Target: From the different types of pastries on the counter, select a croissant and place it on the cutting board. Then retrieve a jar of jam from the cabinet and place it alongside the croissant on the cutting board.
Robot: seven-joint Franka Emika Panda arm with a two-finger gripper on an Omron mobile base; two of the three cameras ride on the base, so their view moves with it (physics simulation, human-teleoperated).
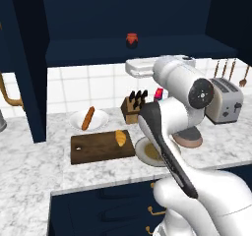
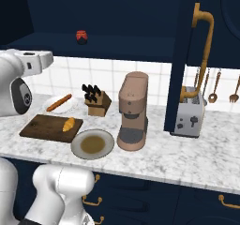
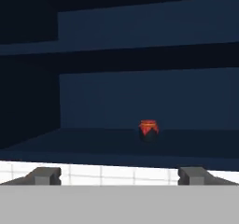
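Far left, left base view: open cabinet door (image 1: 23, 63) hanging edge-on over the counter (image 1: 29, 166), a limit on any swing to that side. Next along, white plate (image 1: 78, 119) carrying the long orange-brown pastry (image 1: 88, 118); not wanted. Just in front, cutting board (image 1: 93, 149) with croissant (image 1: 120, 138) already lying near its right end. First half of the task judged complete. Bare board surface left of the croissant, ample for a jar.

Centre: jar of jam (image 1: 131, 40) standing upright and alone on the open shelf of the cabinet (image 1: 147, 14), well back from the shelf's front lip. Second half not yet done: grasp, lift out, lower, set beside the croissant.

Gripper (image 3: 120, 176) level with the shelf opening, aimed inward; fingertips (image 3: 44, 175) spread wide, nothing between them, jar (image 3: 148, 130) slightly right of centre and well ahead. Small shift right judged necessary before closing.

Clearances: shelf lip below, upper shelf edge above, open room either side of the jar. On the descent, knife block (image 1: 133, 107) just behind the board and brown-centred plate (image 2: 92, 143) touching or overlapping its right corner.

Right: coffee machine (image 2: 132, 111), second cabinet door (image 2: 180, 55), toaster (image 2: 190, 114), all well apart from the path.
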